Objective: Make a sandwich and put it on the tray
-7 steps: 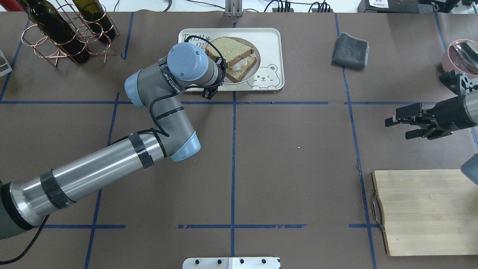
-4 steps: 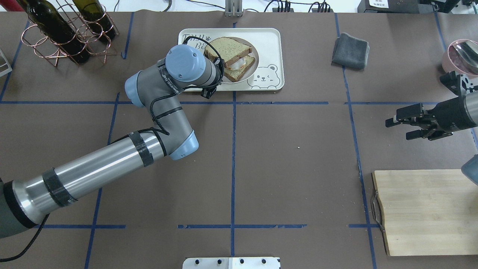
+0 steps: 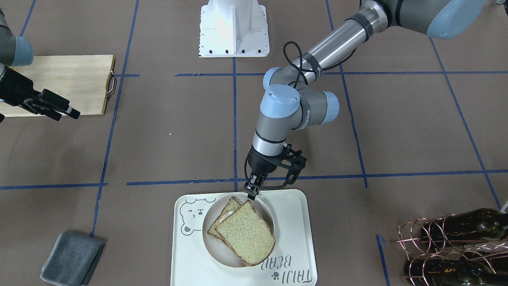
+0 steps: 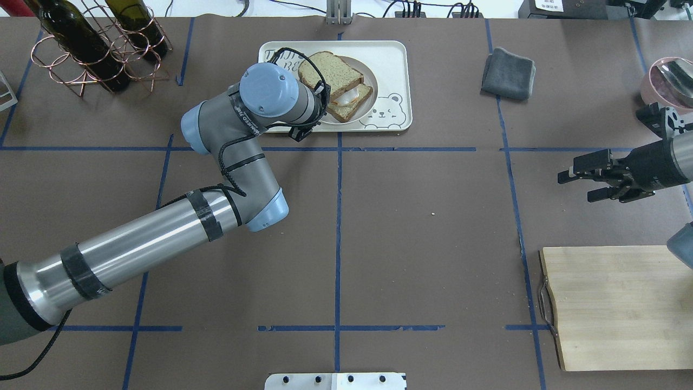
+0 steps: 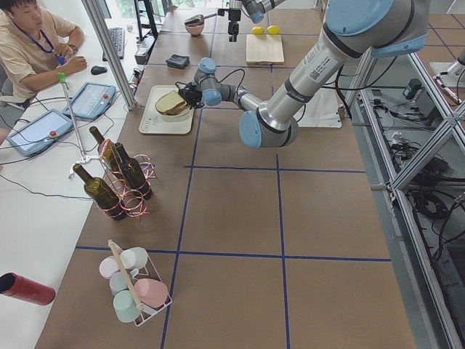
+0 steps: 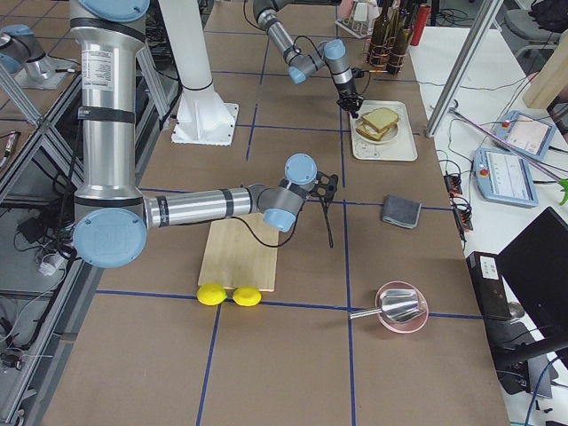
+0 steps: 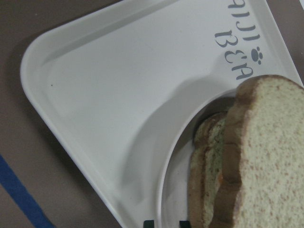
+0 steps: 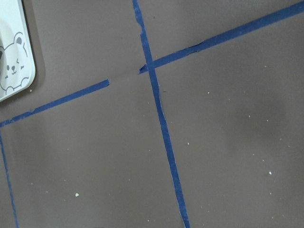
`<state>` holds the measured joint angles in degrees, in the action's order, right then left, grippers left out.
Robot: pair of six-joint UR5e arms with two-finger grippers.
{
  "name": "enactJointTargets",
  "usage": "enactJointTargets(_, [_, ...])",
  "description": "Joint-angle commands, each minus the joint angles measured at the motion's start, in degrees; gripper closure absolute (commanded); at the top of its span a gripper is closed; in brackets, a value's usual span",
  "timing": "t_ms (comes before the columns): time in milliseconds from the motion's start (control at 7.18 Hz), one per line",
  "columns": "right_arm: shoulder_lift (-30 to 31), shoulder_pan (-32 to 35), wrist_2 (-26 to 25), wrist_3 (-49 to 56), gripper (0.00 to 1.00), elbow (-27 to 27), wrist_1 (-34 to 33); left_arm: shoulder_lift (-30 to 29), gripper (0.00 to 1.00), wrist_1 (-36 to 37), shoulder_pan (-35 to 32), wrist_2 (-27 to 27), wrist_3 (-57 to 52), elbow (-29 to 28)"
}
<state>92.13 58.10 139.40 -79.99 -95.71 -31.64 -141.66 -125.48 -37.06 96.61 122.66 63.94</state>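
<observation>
The tray (image 3: 295, 222) lay along the table's (image 4: 433, 244) far edge from the robot, its near long side just past a blue tape line (image 4: 406, 149). Inside it sat the plate (image 3: 216, 250) with the sandwich (image 3: 246, 234) on top. The plate's robot-side rim came almost against the tray's raised lip, leaving very little room there. Bare tray floor showed on either side of the plate, with the bear drawing on one side and the lettering toward the other. The upper slice sat askew on the lower one, its crust reaching out to the plate's rim on the operators' side. A sliver of egg white (image 4: 346, 97) showed between the slices. The left gripper (image 3: 251, 194) slanted down at the tight rim. In the wrist view only the tips of its fingers (image 7: 149, 223) showed, set narrowly on either side of the plate's edge. The right gripper (image 4: 575, 188) hung well apart over bare table, its jaws spread wide with nothing between them. It was between the tray and the cutting board (image 4: 617, 309). A folded grey cloth (image 4: 508, 66) lay to the robot's right of the tray, clear of its edge. A copper rack of wine bottles (image 4: 92, 49) stood well off to the robot's left. A broad stretch of brown table lay open in front of the tray.
</observation>
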Motion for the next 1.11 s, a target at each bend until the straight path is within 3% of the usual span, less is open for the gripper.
enactJointTargets(0, [-0.2, 0.2, 0.1, 0.1, 0.0, 0.4, -0.1, 9.9, 0.72, 4.3, -0.1, 1.6, -6.5, 15.4])
enactJointTargets(139, [-0.5, 2.6, 0.3, 0.2, 0.0, 0.3, -1.1, 16.9, 0.72, 6.5, -0.2, 5.6, -12.5, 24.9])
enactJointTargets(278, [-0.2, 4.4, 0.2, 0.4, 0.0, 0.9, -2.4, 23.7, 0.71, 6.2, -0.1, 6.0, -20.5, 33.2])
enactJointTargets(557, [-0.2, 8.9, 0.2, 15.6, 0.0, 1.2, -12.5, 35.3, 0.7, 6.0, -0.6, 6.6, -37.4, 43.7])
enactJointTargets(696, [-0.3, 13.5, 0.2, 27.2, 0.0, 1.2, -20.0, 41.1, 0.7, 5.8, -5.2, 12.8, -48.8, 44.7])
enactJointTargets(975, [-1.3, 24.6, 0.2, 59.9, 0.0, 1.3, -42.3, 51.7, 0.68, 6.2, -27.3, 30.6, -84.6, 43.7])
